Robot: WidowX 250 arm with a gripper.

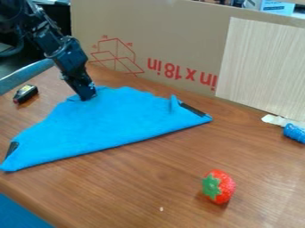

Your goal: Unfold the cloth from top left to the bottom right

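The gripper points down at the upper left edge of the blue cloth, which lies folded in a rough triangle across the left and middle of the tabletop; whether its jaws are clenched on the cloth or released, I cannot tell. Upright cardboard stands behind, and a toy strawberry sits at the front right.
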